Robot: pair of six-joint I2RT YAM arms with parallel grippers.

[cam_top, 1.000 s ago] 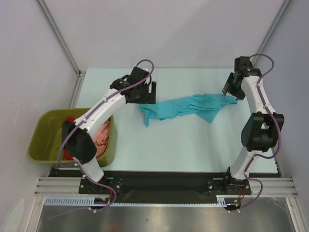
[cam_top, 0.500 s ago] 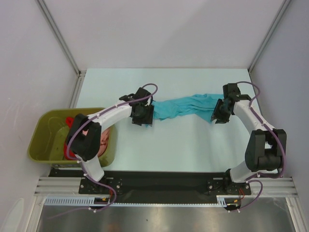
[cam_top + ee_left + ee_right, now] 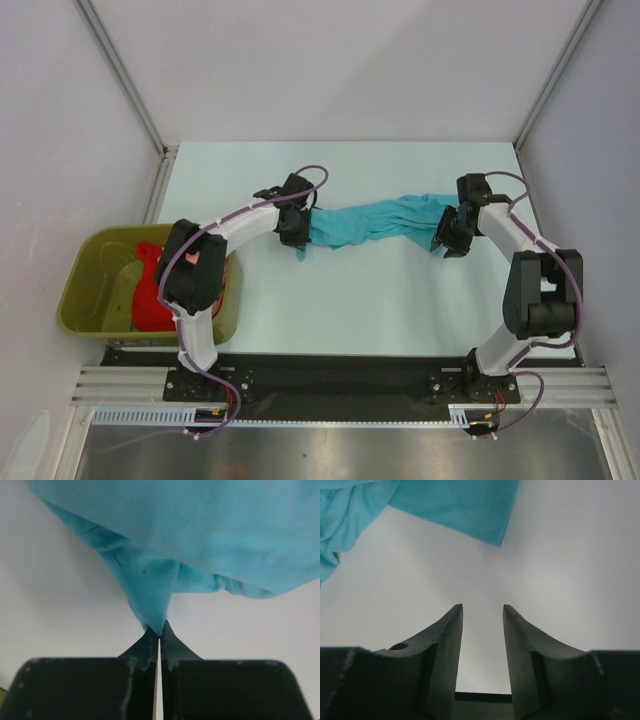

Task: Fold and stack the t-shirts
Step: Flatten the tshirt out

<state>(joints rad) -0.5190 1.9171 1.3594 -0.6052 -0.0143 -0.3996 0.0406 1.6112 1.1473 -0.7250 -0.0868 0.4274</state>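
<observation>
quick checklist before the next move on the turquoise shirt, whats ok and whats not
1. Left pincer shut on a tip of the turquoise t-shirt: ok.
2. Right pincer gripping cloth: not ok, open and empty, shirt corner ahead of it.
3. Shirt spread flat on the table: not ok, bunched into a band.
4. Shirt clear of the olive-green tub: ok.
5. Whether left holds sleeve or hem: cannot tell.

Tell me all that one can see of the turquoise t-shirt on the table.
The turquoise t-shirt is soft, plain cloth, crumpled and unfolded, lying as a long band across the pale table. The left gripper is shut on one pointed corner. The right gripper is open near its other end, holding nothing.
</observation>
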